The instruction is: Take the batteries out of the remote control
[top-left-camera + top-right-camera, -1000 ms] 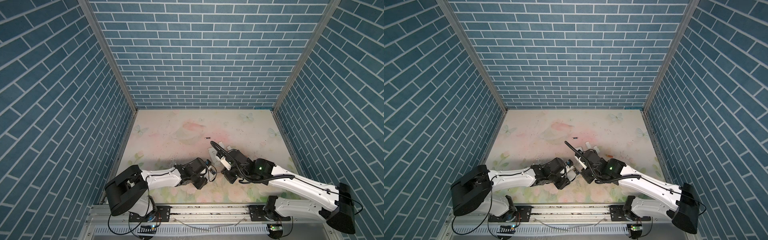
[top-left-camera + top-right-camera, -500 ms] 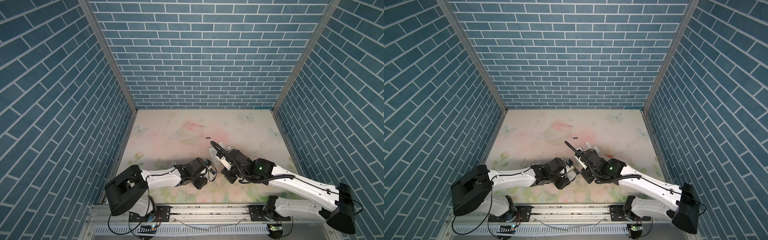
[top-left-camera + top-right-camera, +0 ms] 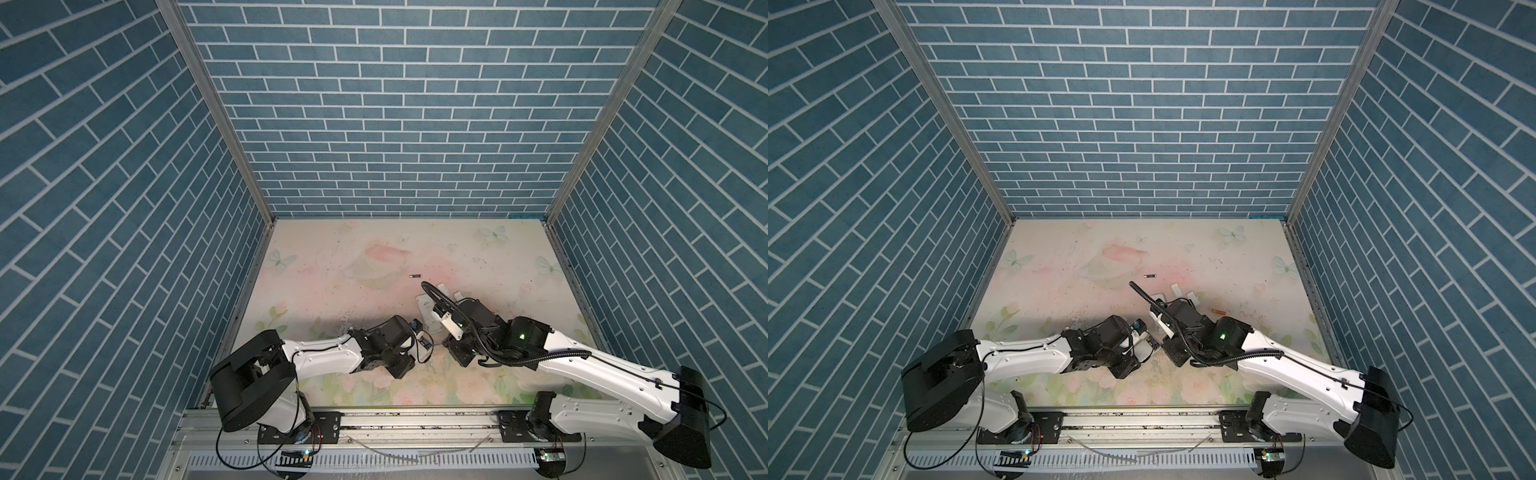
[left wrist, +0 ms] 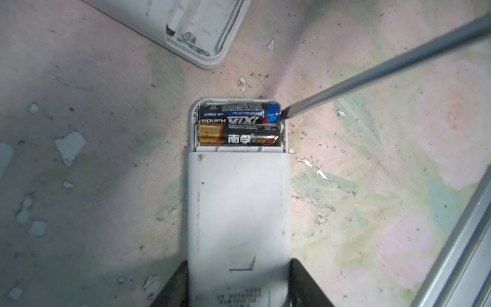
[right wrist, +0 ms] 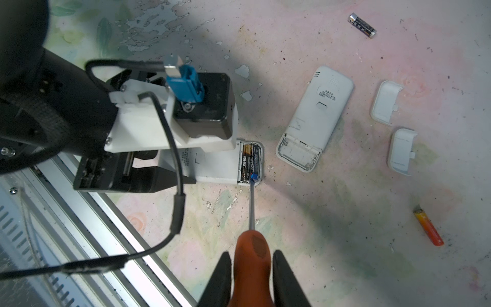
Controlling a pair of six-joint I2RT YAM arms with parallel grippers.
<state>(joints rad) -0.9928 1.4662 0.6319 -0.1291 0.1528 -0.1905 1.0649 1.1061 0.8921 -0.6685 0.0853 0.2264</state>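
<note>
We see the left gripper [image 4: 239,285] pinching the white remote control [image 4: 239,212] across its width, one black finger on each long side. The remote is back-up over the floral table [image 4: 93,186], and we cannot tell whether it rests on the surface or sits just above it. Its battery compartment is uncovered at the end away from the gripper. Two batteries sit side by side in it: a black-and-gold battery [image 4: 239,138] nearer the gripper and a blue-and-black battery [image 4: 239,114] against the end wall.

The right gripper [image 5: 252,276] is clamped on the orange handle of a screwdriver [image 5: 252,247], with a finger on either side. The steel shaft reaches to the open compartment, and its tip touches the blue end of the blue-and-black battery at the compartment's corner.

A second remote [image 5: 313,119] lies on the table near the held one, also back-up with its compartment uncovered. Beyond it we find a white cover [image 5: 385,102] and another white cover [image 5: 401,151], near each other but apart.

A loose black battery [image 5: 362,25] lies alone, well apart from both remotes. In both top views it shows towards the middle of the table [image 3: 415,275] [image 3: 1149,275]. An orange battery [image 5: 427,228] lies by itself, well apart from the covers, and in a top view it sits near the right arm [image 3: 1217,311]
</note>
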